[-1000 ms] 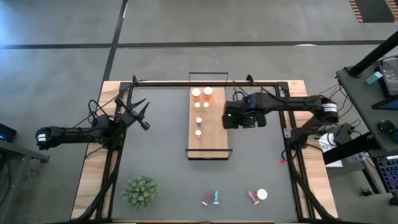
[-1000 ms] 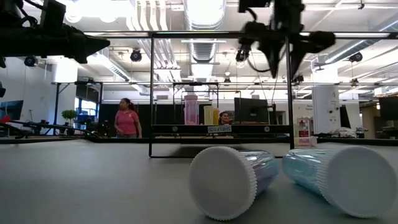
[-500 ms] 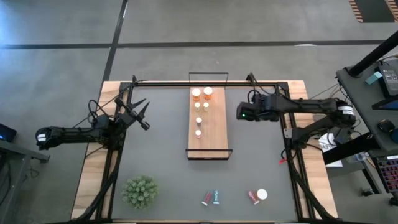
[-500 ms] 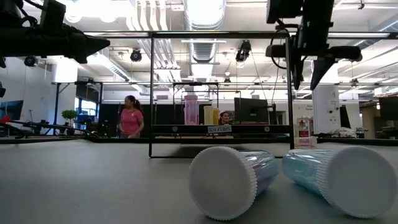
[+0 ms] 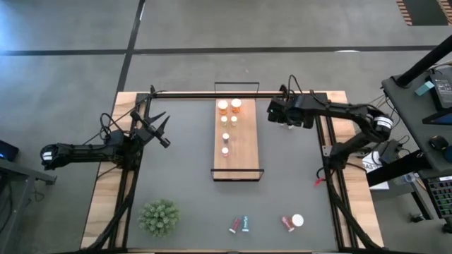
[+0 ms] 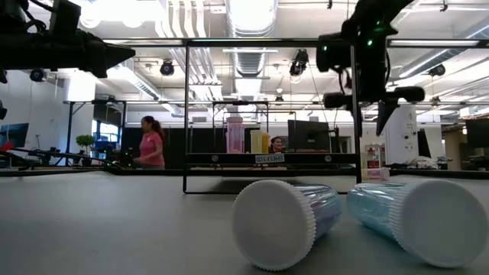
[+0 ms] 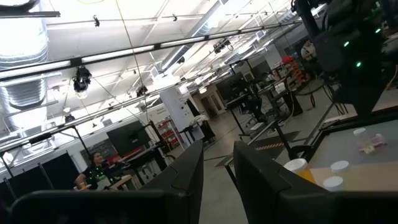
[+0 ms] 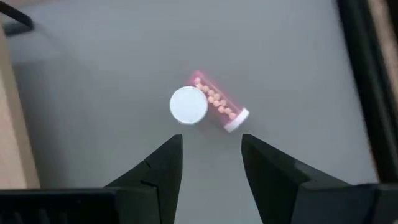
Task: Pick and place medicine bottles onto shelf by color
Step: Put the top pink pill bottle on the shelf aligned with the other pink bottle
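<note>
Grey table (image 5: 183, 155): dark grey top inside a black frame, with bare wood strips along its left and right edges.
Shelf (image 5: 240, 152): long light-wood board lying at the table's middle, running from far to near, with thin black wire frames at its two short ends.
Right arm: reaches in from the right side toward the far right part of the table; its gripper (image 5: 288, 121) hangs above the grey top just right of the shelf's far end.
Right gripper's state: fingers (image 8: 158, 168) a little apart with nothing between them; its wrist view looks past them down at a white-capped bottle and a pink one (image 8: 217, 109) lying on the grey top.
Left arm: stretched along the left side of the table; its gripper (image 5: 161, 130) is raised, well left of the shelf.
Left gripper's state: fingers (image 7: 186, 180) apart, holding nothing.
Plant (image 5: 159, 216): green and spiky, at the near left.
Bottles on shelf (image 5: 229, 106): two orange ones at the far end, smaller white-capped ones in a row nearer along the board.
Bottles off shelf (image 5: 240, 225): a pink and a teal one lie side by side at the near edge; further right a pink one lies touching a white cap (image 5: 297, 221).
Low view: two clear bottles (image 6: 286, 221) lie on their sides, white caps toward the camera.
</note>
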{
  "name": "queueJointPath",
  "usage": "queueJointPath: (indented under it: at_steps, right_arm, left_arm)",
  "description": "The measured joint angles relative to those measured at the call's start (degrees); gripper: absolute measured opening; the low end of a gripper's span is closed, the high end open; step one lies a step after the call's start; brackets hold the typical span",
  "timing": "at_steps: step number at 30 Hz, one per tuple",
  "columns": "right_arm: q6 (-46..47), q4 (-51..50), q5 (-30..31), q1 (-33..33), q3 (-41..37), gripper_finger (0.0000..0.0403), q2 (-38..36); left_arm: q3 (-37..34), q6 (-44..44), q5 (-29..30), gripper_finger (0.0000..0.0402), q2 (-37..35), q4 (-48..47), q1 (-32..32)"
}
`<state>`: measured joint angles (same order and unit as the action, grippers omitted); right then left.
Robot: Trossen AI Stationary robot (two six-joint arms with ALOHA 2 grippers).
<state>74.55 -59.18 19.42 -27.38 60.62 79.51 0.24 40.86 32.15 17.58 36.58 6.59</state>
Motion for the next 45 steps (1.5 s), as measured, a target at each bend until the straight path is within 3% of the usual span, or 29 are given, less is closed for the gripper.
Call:
queueJointPath:
  at_steps: [5,13,24,30,45]
  right_arm:
    - [-2.6,0.0,-8.0,-3.5,0.0,0.0157,3.0]
    - [-0.3,-3.4,-15.0,-0.5,-0.9,0.0152,2.8]
    - [19.2,-3.5,-15.6,15.0,-5.0,0.0152,0.4]
    - [25.9,-3.3,-15.4,19.0,-4.9,0.0146,0.4]
    - [26.6,-1.3,-15.8,24.9,-4.9,0.0136,0.4]
  left_arm:
    - [0.0,0.0,0.0,0.0072,0.0,0.0,0.0]
    - [0.0,0.0,0.0,0.0072,0.0,0.0,0.0]
    - [0.0,0.0,0.0,0.0072,0.0,0.0,0.0]
    - [0.0,0.0,0.0,0.0072,0.0,0.0,0.0]
    - [0.0,0.0,0.0,0.0072,0.0,0.0,0.0]
